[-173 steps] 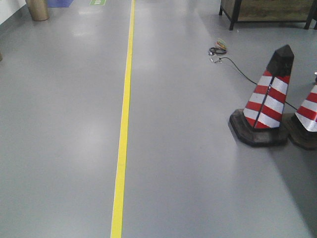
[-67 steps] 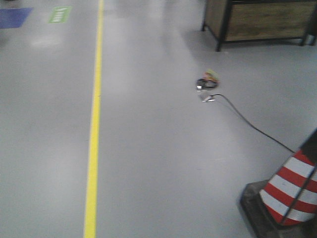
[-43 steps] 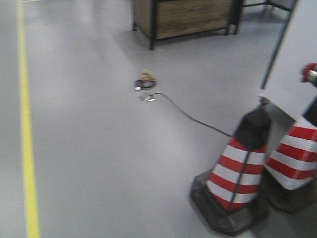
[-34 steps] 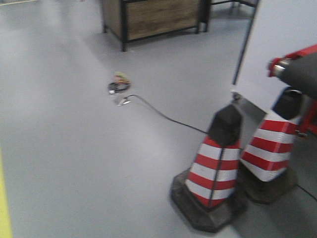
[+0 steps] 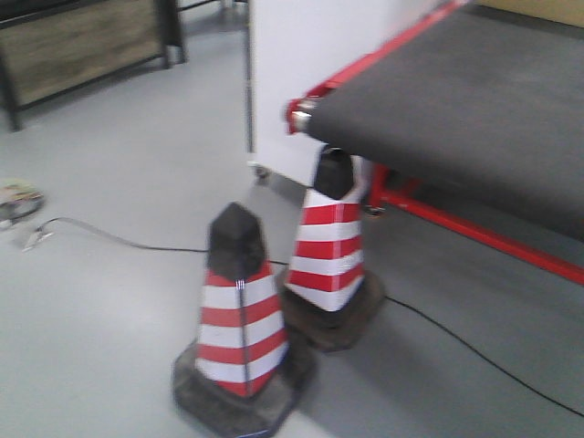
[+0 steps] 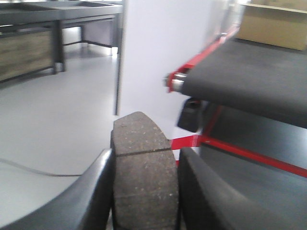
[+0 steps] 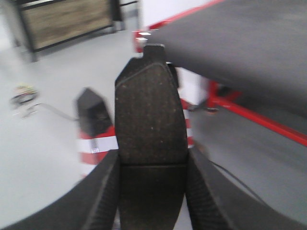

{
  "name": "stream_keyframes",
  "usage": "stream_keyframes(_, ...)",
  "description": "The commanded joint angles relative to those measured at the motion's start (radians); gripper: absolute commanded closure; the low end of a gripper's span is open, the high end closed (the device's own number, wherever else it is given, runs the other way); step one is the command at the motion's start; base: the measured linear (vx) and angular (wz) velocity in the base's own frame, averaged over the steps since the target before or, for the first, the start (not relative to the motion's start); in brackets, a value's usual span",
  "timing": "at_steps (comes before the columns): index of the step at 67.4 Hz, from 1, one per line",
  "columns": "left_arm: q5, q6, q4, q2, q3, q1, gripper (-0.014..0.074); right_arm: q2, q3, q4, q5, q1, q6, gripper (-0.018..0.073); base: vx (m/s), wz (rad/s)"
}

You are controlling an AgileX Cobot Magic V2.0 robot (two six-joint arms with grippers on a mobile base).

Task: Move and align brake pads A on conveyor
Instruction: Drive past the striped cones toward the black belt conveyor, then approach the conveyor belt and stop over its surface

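**Front view.** The conveyor (image 5: 456, 100) enters from the upper right. Its black belt ends at a roller with a red frame, and open grey floor (image 5: 100, 301) lies to the left of that end. Two red-and-white cones stand on the floor just beside each other: the near cone (image 5: 240, 319), and the far cone (image 5: 330, 246) directly below the belt end. A black cable (image 5: 456, 342) runs across the floor past both. A white panel (image 5: 301, 64) stands behind the belt end.

**Left wrist view.** The left gripper (image 6: 146, 158) is closed narrow on the first brake pad (image 6: 144, 191). This pad is grey, grainy and upright, with a thin groove across it. It is held in the air, short of the conveyor (image 6: 249, 76). A cardboard box (image 6: 273, 21) sits at the far side of the belt; its contents are hidden.

**Right wrist view.** The right gripper (image 7: 152, 158) clamps the second brake pad (image 7: 151, 120). This pad is darker and upright, with its groove low between the fingers (image 7: 211, 196). It is also off the belt.
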Motion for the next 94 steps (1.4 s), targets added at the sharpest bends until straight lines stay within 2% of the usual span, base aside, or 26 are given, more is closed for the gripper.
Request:
stream_keyframes(1, -0.102, -0.003, -0.007, 0.008, -0.029, -0.004, 0.0603, 0.01, -0.029, -0.011, -0.095, -0.002, -0.005, 0.0571, 0.14, -0.87)
stream_keyframes(47, -0.102, -0.003, -0.007, 0.008, -0.029, -0.004, 0.0603, 0.01, -0.029, -0.011, -0.096, -0.002, -0.005, 0.0571, 0.11, -0.79)
stream_keyframes(94, -0.102, -0.003, -0.007, 0.008, -0.029, -0.004, 0.0603, 0.01, -0.029, -0.011, -0.096, -0.002, -0.005, 0.0571, 0.15, -0.13)
